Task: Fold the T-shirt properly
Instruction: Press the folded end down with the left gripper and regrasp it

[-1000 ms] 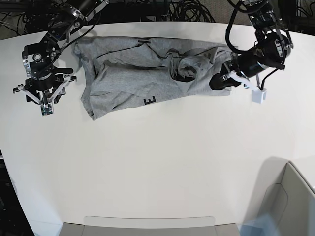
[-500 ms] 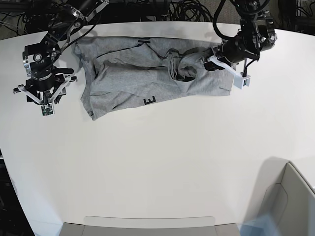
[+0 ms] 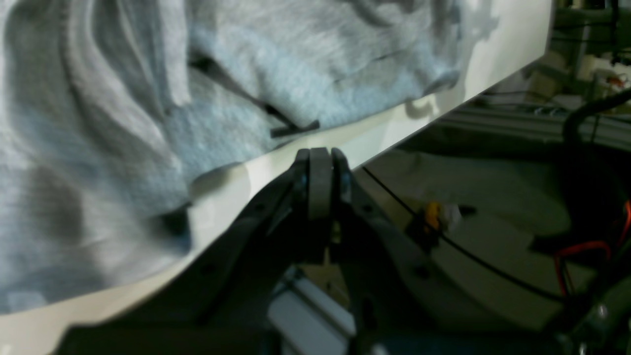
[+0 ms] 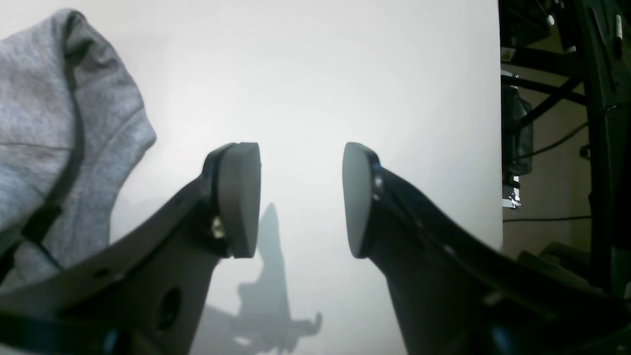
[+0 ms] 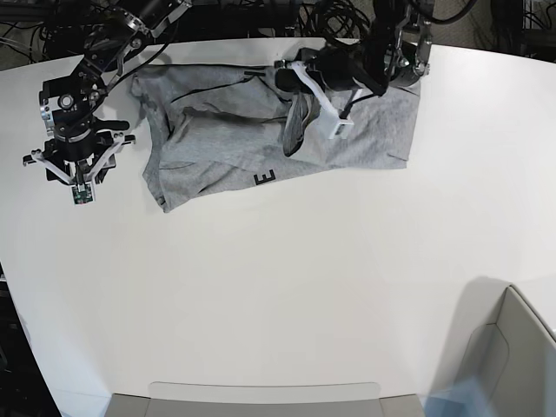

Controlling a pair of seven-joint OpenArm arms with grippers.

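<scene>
White and smooth, the table (image 5: 287, 287) fills most of the base view, with a tangle of black cables behind its far edge. Across the upper part of the frame lies the T-shirt (image 5: 226, 143), a soft heather-grey knit, rumpled into ridges and folds, its right end flatter. A black block letter "E" shows near its lower edge; a scrap of other lettering near the top edge is too small to read. The left gripper (image 3: 319, 170) has its dark pads pressed flat together, with nothing caught between them, above the shirt's top edge. The right gripper (image 4: 300, 197) stands at the upper left of the base view, beside the shirt, its rounded pads parted and empty over bare tabletop.
</scene>
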